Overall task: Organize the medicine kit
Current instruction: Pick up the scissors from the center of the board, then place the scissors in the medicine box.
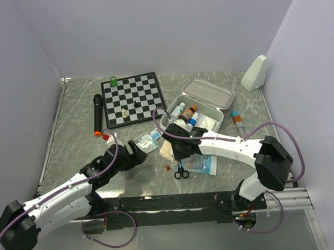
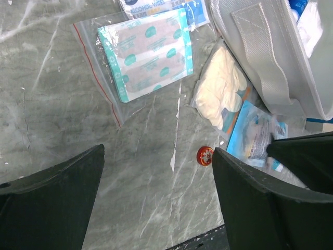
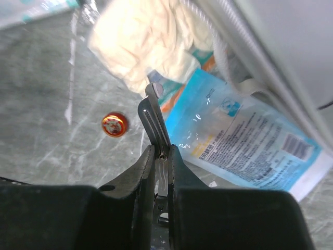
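Note:
The medicine kit is a white case lying open at the right of the table, with bottles and packets inside; its wall also shows in both wrist views. My right gripper is shut on the metal blades of the black-handled scissors, just in front of the kit. Next to it lie a bag of cream gloves, a blue packet and a small red disc. My left gripper stands open and empty, with a bag of plasters beyond it.
A black-and-white chessboard with a few pieces lies at the back. A black marker-like stick lies left of it. A tube with an orange band lies right of the kit. A white object leans in the far right corner.

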`<act>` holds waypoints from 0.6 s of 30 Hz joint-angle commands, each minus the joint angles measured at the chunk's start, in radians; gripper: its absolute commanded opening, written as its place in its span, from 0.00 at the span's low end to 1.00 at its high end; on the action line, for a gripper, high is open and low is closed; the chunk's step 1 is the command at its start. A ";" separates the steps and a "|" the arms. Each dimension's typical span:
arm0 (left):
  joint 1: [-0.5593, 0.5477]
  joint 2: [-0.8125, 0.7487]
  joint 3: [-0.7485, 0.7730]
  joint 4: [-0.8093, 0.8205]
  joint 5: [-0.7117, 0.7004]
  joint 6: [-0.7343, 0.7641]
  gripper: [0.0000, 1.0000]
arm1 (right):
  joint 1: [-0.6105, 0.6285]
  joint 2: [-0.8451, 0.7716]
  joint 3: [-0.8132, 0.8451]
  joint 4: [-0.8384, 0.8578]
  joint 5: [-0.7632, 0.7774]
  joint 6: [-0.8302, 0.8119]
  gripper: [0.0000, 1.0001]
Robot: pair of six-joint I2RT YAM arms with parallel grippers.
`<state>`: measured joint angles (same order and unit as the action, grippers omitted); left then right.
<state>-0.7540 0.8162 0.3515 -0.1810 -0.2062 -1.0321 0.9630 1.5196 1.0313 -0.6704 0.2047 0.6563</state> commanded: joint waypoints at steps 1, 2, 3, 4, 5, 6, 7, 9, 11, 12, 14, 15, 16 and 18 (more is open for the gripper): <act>0.001 -0.002 0.018 0.037 0.011 0.018 0.89 | -0.032 -0.082 0.119 -0.081 0.068 -0.053 0.00; 0.001 -0.002 0.020 0.038 0.013 0.020 0.89 | -0.043 -0.088 0.147 -0.095 0.087 -0.073 0.00; 0.001 -0.002 0.021 0.037 0.011 0.020 0.89 | -0.058 -0.098 0.170 -0.109 0.100 -0.096 0.00; -0.001 -0.002 0.021 0.037 0.014 0.021 0.89 | -0.072 -0.104 0.199 -0.116 0.111 -0.121 0.00; 0.001 -0.003 0.020 0.038 0.016 0.023 0.89 | -0.095 -0.108 0.237 -0.123 0.114 -0.160 0.00; 0.001 -0.005 0.021 0.041 0.016 0.024 0.89 | -0.118 -0.104 0.259 -0.138 0.114 -0.191 0.00; 0.001 -0.005 0.020 0.043 0.017 0.027 0.89 | -0.145 -0.099 0.304 -0.141 0.114 -0.220 0.00; 0.001 -0.006 0.024 0.046 0.018 0.035 0.89 | -0.200 -0.072 0.381 -0.161 0.124 -0.285 0.00; 0.001 -0.003 0.029 0.051 0.016 0.044 0.89 | -0.234 -0.033 0.461 -0.182 0.174 -0.363 0.00; 0.001 -0.002 0.030 0.054 0.016 0.049 0.89 | -0.245 -0.015 0.495 -0.181 0.205 -0.400 0.00; 0.001 0.000 0.035 0.057 0.016 0.058 0.89 | -0.271 0.034 0.561 -0.207 0.249 -0.444 0.00; 0.001 -0.002 0.037 0.060 0.017 0.061 0.89 | -0.283 0.049 0.581 -0.202 0.262 -0.469 0.00; 0.001 -0.005 0.037 0.058 0.019 0.064 0.89 | -0.294 0.060 0.588 -0.186 0.272 -0.495 0.00; 0.001 -0.011 0.037 0.060 0.018 0.069 0.90 | -0.305 0.073 0.593 -0.144 0.271 -0.562 0.00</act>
<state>-0.7540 0.8162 0.3534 -0.1619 -0.1982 -0.9909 0.6788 1.5505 1.5890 -0.8158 0.4095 0.2592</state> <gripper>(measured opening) 0.895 0.142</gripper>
